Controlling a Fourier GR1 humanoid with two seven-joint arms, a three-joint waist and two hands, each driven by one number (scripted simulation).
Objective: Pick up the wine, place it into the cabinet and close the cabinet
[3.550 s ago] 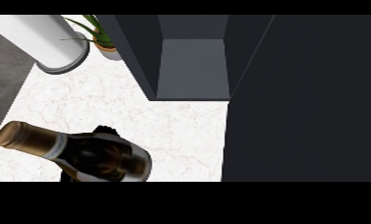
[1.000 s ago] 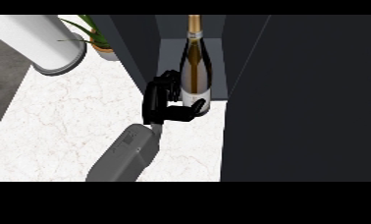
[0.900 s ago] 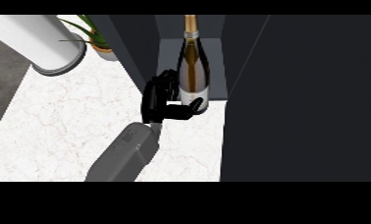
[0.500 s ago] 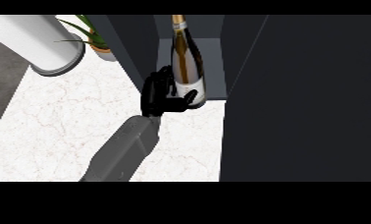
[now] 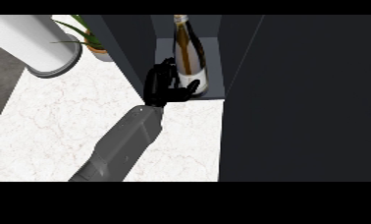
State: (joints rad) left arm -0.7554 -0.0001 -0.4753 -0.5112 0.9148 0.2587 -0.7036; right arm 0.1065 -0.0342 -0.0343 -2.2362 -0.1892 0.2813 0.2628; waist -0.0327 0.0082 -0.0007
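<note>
One robot hand [image 5: 164,86], left, clamped round wine bottle [image 5: 190,56] base inside cabinet [image 5: 130,51]; bottle top cut off.

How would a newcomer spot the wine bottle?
Find the dark cabinet on the white counter. In its open compartment stands the wine bottle, held by the left hand. Its gold-foiled neck and pale label mark it out from the potted plant outside.

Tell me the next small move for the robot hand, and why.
Probably keep hold and move the left robot hand further in with the bottle: the wine bottle is upright but only just inside the cabinet, and the thumb lies across its base.
</note>
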